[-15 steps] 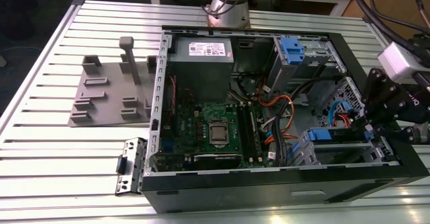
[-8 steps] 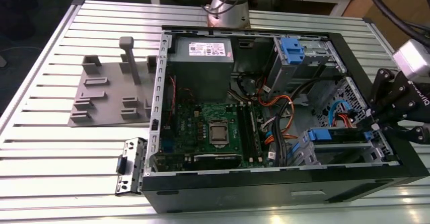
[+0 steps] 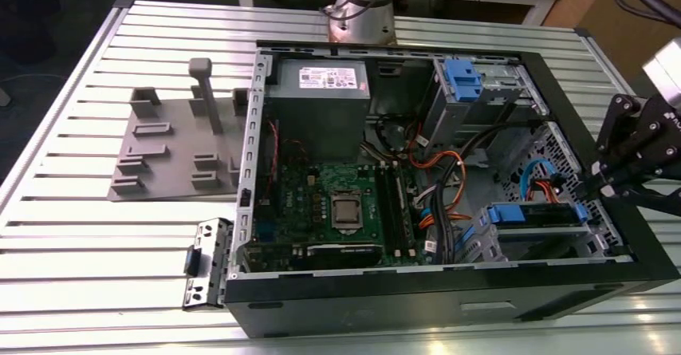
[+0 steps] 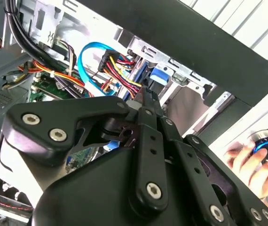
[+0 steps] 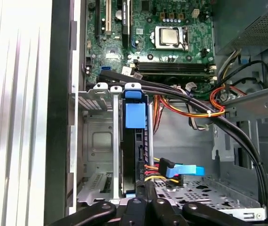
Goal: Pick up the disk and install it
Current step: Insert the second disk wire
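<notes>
The open computer case lies on its side on the slatted desk, and everything here is best placed against it. The disk sits already inside the case, slotted edge-on into the grey drive cage in the corner farthest from the power supply; in the first wrist view the disk stands upright in that cage with its blue carrier tab showing, cables plugged in beside it. The gripper hangs just over the case wall next to that corner, and its jaws are drawn together with nothing between them (their tips meet in the second wrist view, gripper). The disk lies straight ahead of the jaws, close but apart from them. A person's hand rests on a blue-ringed knob outside the case.
</notes>
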`<state>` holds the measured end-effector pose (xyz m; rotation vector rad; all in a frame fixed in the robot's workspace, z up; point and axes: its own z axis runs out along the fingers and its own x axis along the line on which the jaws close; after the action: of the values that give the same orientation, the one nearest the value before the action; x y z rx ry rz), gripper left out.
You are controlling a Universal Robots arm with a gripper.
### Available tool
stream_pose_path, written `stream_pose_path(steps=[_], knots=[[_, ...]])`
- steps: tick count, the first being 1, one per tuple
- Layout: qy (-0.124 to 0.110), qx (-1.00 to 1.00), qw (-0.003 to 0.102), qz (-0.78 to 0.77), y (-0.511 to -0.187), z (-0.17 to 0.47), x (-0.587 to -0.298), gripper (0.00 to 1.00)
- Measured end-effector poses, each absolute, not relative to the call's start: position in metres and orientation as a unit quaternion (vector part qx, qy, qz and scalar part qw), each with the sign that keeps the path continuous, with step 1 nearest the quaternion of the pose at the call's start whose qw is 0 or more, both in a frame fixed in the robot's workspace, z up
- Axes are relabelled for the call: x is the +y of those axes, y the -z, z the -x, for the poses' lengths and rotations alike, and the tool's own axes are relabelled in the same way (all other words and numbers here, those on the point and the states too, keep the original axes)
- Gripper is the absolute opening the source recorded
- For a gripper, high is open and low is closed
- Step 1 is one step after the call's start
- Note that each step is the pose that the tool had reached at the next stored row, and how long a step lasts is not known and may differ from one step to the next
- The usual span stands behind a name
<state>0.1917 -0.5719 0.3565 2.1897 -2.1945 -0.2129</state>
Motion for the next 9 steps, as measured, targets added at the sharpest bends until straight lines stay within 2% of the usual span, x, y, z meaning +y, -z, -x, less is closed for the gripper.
stream_pose_path(steps=[5,6,9], knots=[[0.068,-0.706,0.017,-0.705,-0.3566,-0.1917,-0.5719,0.1],[0.066,-0.706,0.014,-0.705,-0.3566,-0.1916,-0.5718,0.1],[0.05,-0.706,-0.002,-0.706,-0.3562,-0.1912,-0.5719,0.1]])
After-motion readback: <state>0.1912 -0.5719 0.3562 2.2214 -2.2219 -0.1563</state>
